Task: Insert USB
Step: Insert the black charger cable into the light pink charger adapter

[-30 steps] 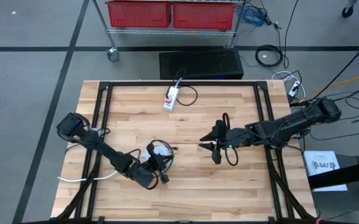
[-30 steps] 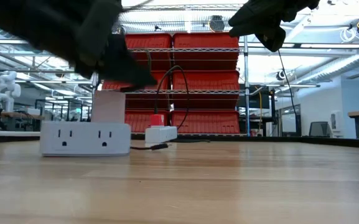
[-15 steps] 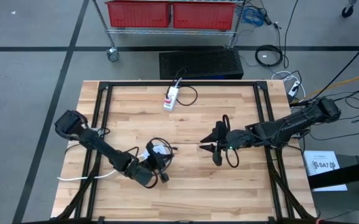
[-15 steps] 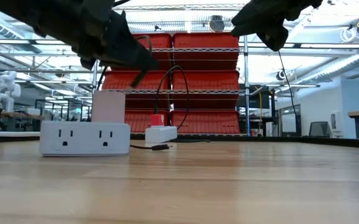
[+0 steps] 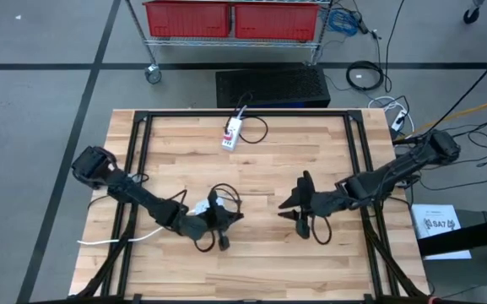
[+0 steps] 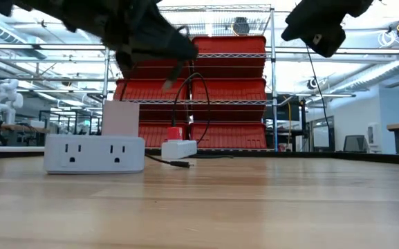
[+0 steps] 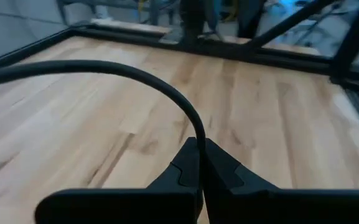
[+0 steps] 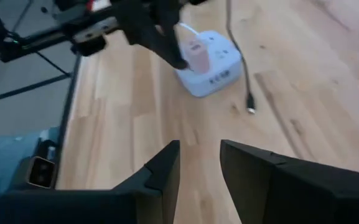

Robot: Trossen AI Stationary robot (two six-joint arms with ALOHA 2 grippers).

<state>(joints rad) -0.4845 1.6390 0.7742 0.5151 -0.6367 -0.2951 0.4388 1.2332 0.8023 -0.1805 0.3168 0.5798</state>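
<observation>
The USB cable (image 7: 135,78) is pinched between the left gripper's (image 5: 224,217) closed fingers, lifted above the worktop (image 5: 260,160) toward its front edge, with the plug end (image 6: 179,164) lying on the wood just beside the white power strip (image 6: 94,153). The right gripper (image 5: 298,209) hovers near the worktop's middle, its fingers (image 8: 157,174) apart and holding nothing.

- A white power block (image 6: 94,153) sits flat on the wooden table, left of centre, two outlets on its near face.
- A pale pink charger (image 6: 120,118) stands upright, plugged into the block's top.
- A thin black USB cable (image 7: 114,70) loops up above the table; its plug end (image 6: 178,164) lies on the wood just right of the block.
</observation>
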